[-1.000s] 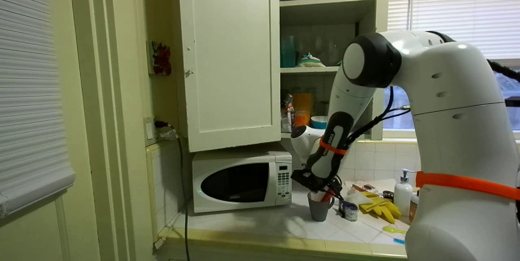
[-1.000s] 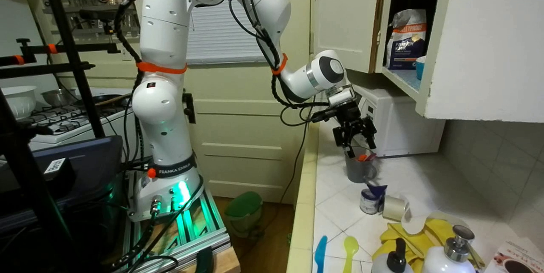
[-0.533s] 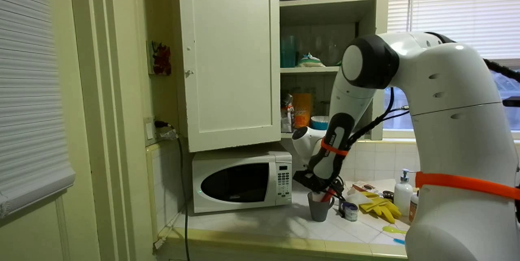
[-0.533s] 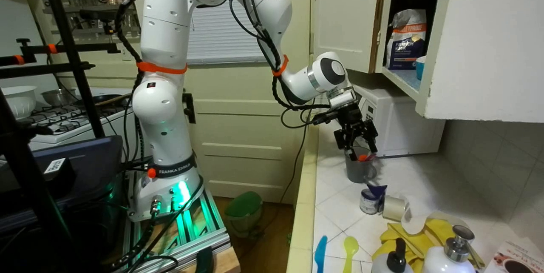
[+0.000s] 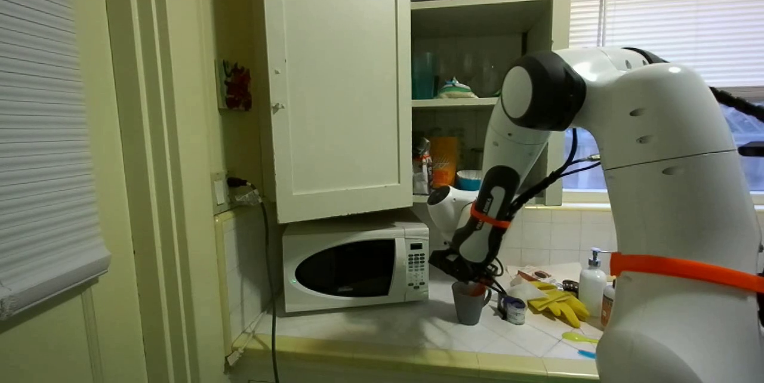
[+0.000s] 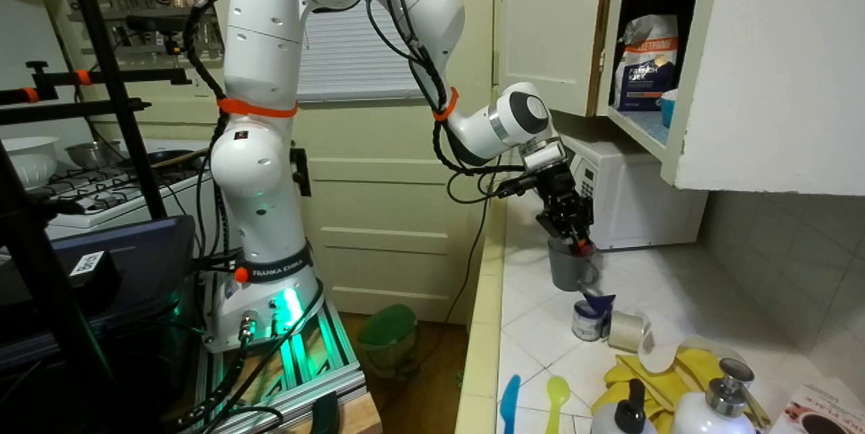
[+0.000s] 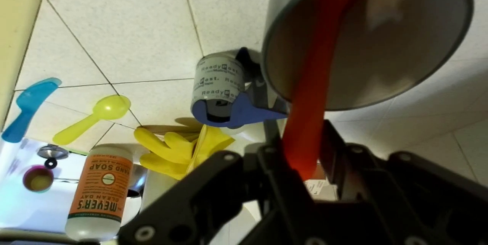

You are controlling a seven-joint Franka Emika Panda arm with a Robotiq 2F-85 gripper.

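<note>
A grey mug (image 6: 566, 270) stands upright on the tiled counter, seen in both exterior views. From its mouth a red plastic utensil (image 7: 314, 73) leans out, its far end down inside the mug. My gripper (image 7: 300, 138) is just over the mug's rim, with the utensil's handle between its black fingers (image 7: 329, 149). Both fingers are still closing on the handle, so the jaws are not yet shut on it. What kind of utensil it is, the mug hides. Close beside the mug sits a tape roll (image 7: 219, 79) in a blue dispenser (image 7: 248, 111).
Yellow gloves (image 6: 696, 373), a lime spoon (image 6: 557, 393) and a blue knife (image 6: 510, 400) lie farther along the counter, near a soap bottle (image 7: 101, 187). A white microwave (image 5: 358, 269) stands behind the mug. Above hangs an open cabinet door (image 5: 340, 85).
The jaws were spread wide over the mug's mouth; now they are coming together on the red handle. The arm has barely shifted, and the mug stays in place.
</note>
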